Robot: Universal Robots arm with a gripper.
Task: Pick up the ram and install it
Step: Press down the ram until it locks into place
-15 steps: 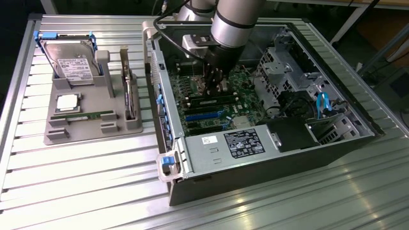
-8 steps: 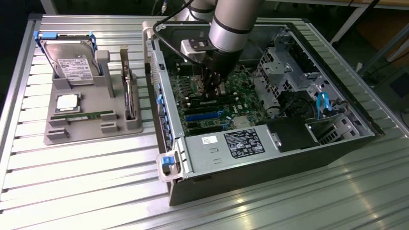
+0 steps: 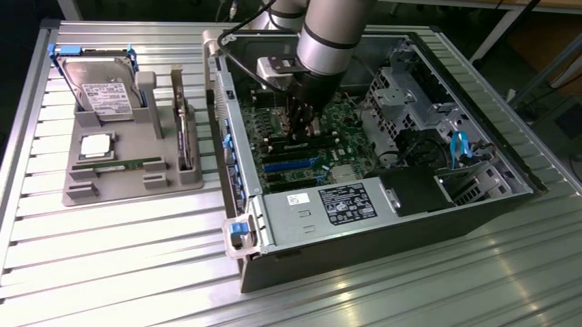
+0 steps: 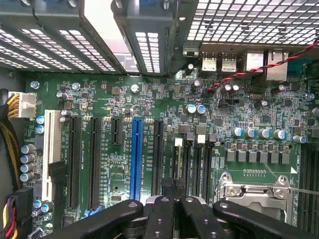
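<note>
One arm is all you have here, and its gripper [image 3: 298, 136] sits low inside the open computer case [image 3: 382, 225], fingers [image 4: 164, 214] drawn together just above the motherboard [image 4: 149, 99] by the memory slots (whether they pinch anything, you cannot tell). Farther off, at the exterior view's left, a ram [image 3: 118, 164] stick lies flat in the grey tray [image 3: 127, 194], below the silver processor [image 3: 97, 145] and the hard drive [image 3: 105, 92].
</note>
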